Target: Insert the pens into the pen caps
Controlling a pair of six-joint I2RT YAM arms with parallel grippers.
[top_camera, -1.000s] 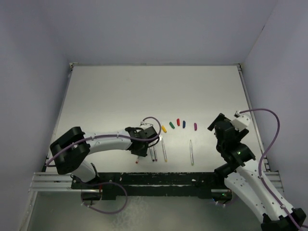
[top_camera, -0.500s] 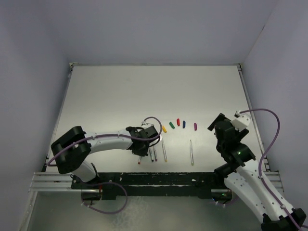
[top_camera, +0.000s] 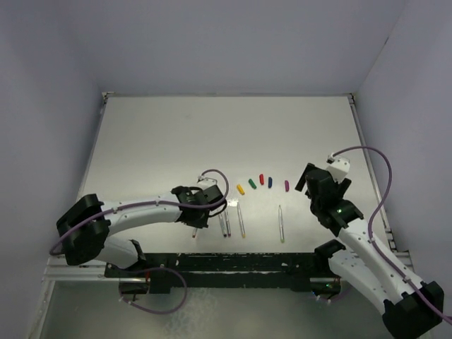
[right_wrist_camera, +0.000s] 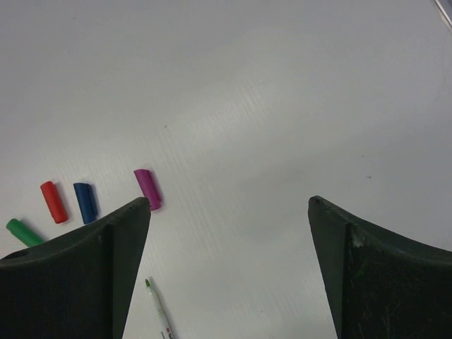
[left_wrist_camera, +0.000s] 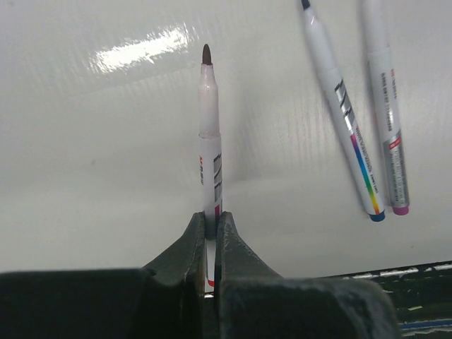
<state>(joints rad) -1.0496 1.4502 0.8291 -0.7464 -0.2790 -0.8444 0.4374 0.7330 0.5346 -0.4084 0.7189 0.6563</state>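
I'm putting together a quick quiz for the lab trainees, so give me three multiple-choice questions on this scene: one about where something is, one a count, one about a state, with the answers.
1. Which cap lies closest to the right end effector?
A) the yellow one
B) the green one
C) the purple cap

2. How many pen caps lie on the table?
A) three
B) five
C) seven

3. What is the left end effector doing?
A) it is shut on a pen
B) it is open and empty
C) it is shut on a cap

Answers:
1 C: in the right wrist view it lies just beside that end effector, the other colours farther off.
2 B: the top view shows five small coloured ones in an arc.
3 A: the left wrist view shows it clamped on the pen's barrel, tip pointing away.
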